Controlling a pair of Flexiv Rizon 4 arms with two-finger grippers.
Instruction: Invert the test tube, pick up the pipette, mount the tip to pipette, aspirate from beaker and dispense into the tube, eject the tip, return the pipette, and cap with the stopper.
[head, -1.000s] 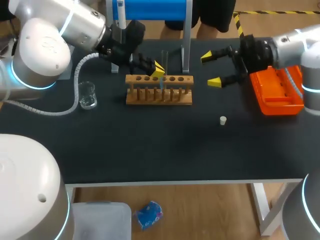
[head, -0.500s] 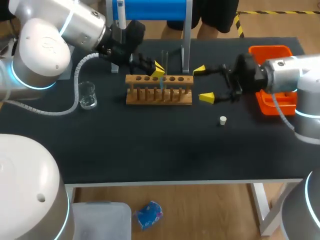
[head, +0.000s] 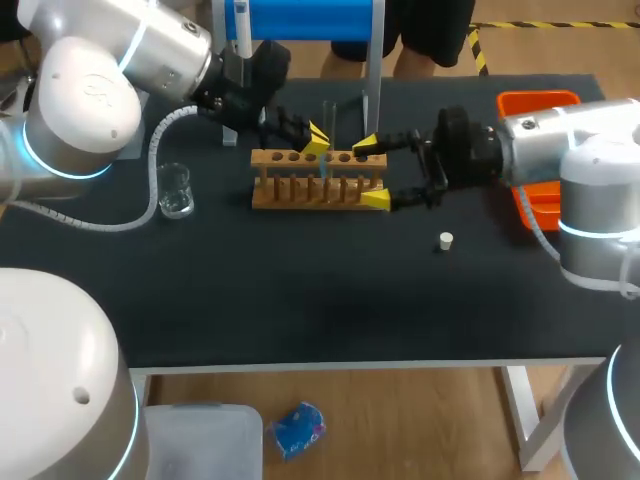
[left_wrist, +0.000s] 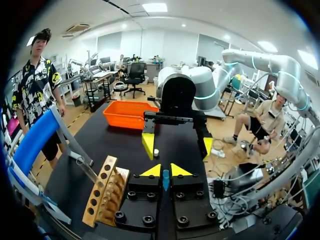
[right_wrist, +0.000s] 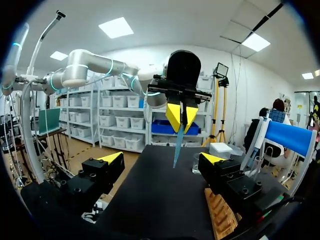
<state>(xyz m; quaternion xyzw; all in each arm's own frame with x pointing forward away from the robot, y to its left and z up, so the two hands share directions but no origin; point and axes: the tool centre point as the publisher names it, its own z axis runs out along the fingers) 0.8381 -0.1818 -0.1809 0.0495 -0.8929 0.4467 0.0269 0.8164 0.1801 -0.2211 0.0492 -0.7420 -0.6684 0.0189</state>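
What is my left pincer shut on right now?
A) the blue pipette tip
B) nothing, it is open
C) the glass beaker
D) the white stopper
A: the left pincer has both yellow tips pressed on the blue pipette tip, while the stopper lies on the table and the beaker stands apart from the pincer.

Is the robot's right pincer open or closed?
Open. On the right pincer, the two yellow tips stand wide apart by the end of the rack, not pressed together.
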